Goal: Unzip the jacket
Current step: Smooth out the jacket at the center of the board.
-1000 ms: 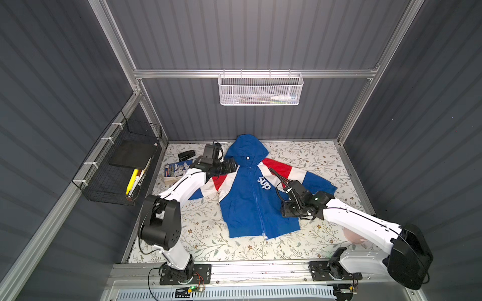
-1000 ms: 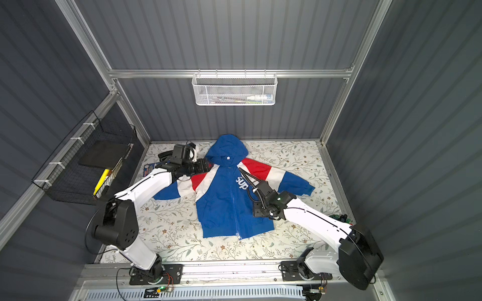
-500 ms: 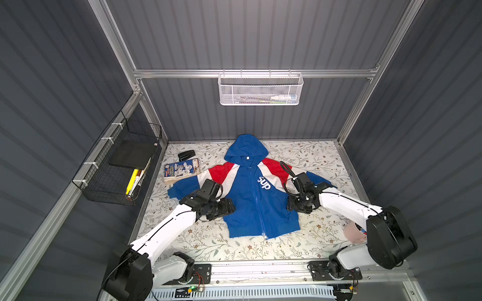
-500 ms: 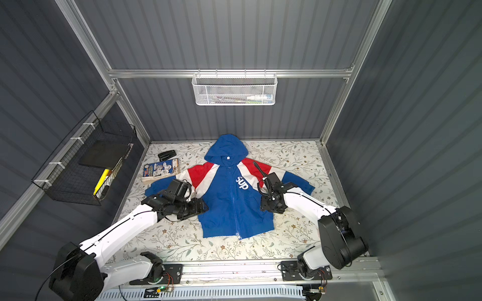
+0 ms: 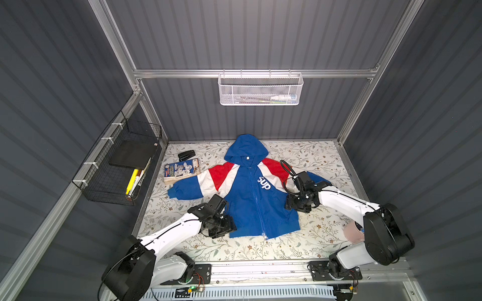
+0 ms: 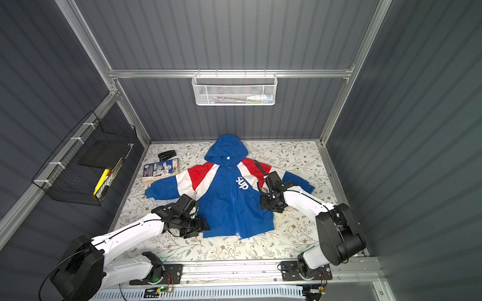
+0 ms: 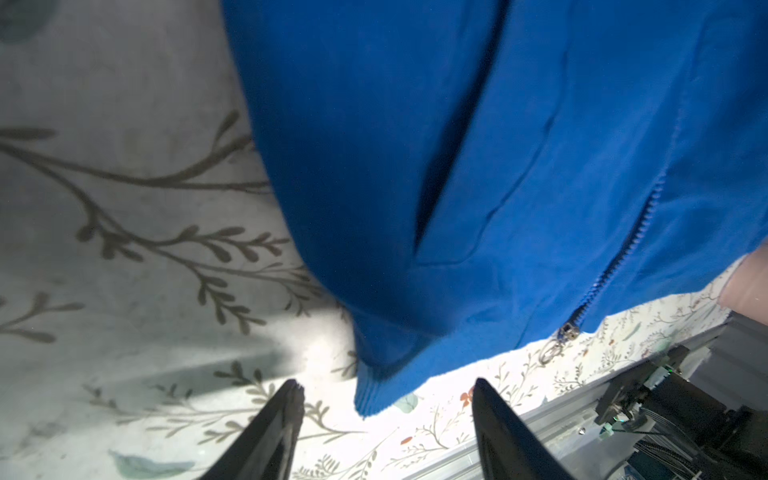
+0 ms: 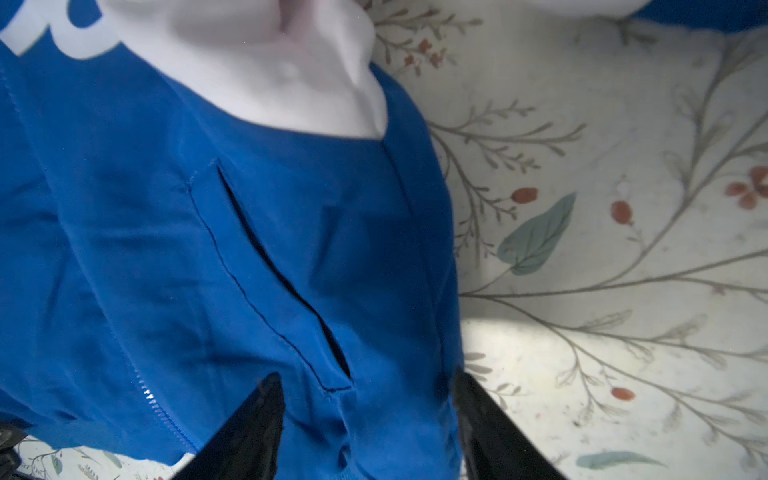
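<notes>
The blue jacket [image 5: 250, 206] [image 6: 227, 208] with red and white shoulder panels lies flat, front up, hood toward the back wall. Its zipper [image 7: 615, 257] is closed down to the hem, with the metal pull [image 7: 552, 351] at the bottom. My left gripper [image 5: 229, 229] [image 6: 204, 226] [image 7: 386, 384] is open at the hem's near left corner, which lies between its fingers. My right gripper [image 5: 289, 206] [image 6: 263, 204] [image 8: 365, 382] is open over the jacket's right side, straddling the side edge just below the pocket slit [image 8: 282, 274].
A booklet [image 5: 182, 169] and a black stapler [image 5: 186, 155] lie at the back left of the floral table [image 5: 313, 234]. A black wire basket [image 5: 122, 166] hangs on the left wall. A white mesh basket [image 5: 260, 90] hangs on the back wall. A pink cup [image 5: 353, 232] stands beside the right arm.
My left arm swung from the jacket's far left shoulder down to the near left hem corner. My right gripper stayed at the jacket's right side while its elbow drew back.
</notes>
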